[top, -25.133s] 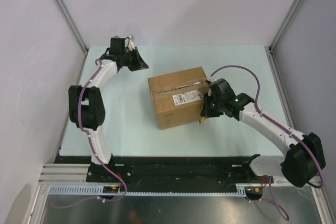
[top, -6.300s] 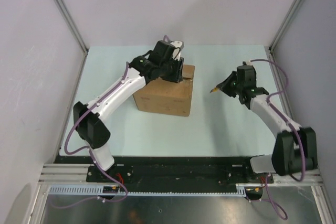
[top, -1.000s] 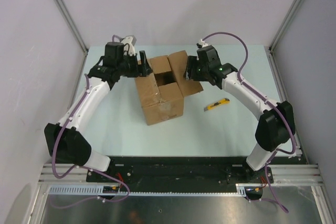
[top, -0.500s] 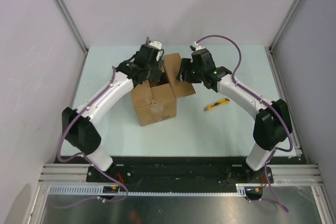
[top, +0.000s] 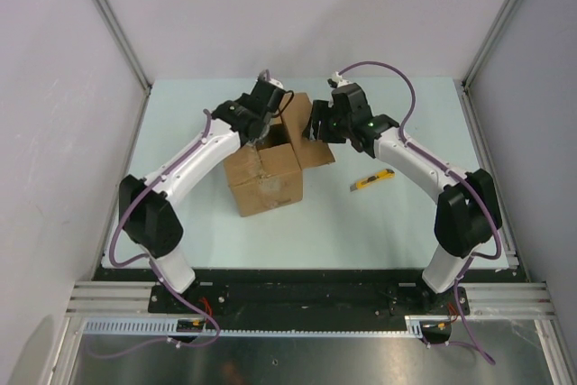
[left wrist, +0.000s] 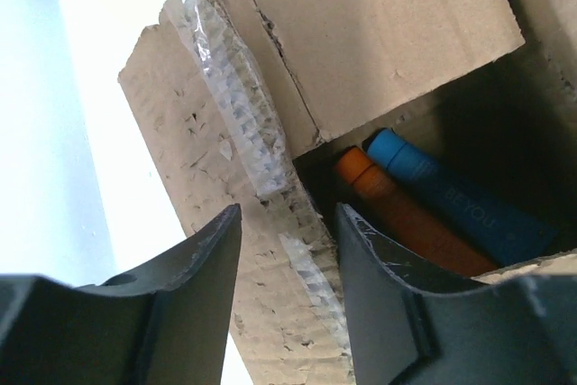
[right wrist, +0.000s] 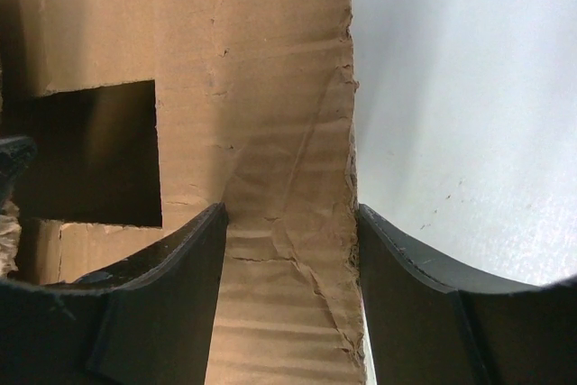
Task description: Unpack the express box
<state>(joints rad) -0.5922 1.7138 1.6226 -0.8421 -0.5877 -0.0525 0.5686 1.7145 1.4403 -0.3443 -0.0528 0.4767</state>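
Left fingers (left wrist: pixel 194 290): apart, over taped flap (left wrist: pixel 236 114) of express box (top: pixel 270 179).
Right fingers (right wrist: pixel 167 299): apart, at outer flap (right wrist: pixel 279 132).
Contents: orange tube (left wrist: pixel 397 215), blue tube (left wrist: pixel 451 197).

The left arm (top: pixel 192 167) and right arm (top: pixel 413 161) wear white shells, black joints and trailing purple cables (top: pixel 379 66).
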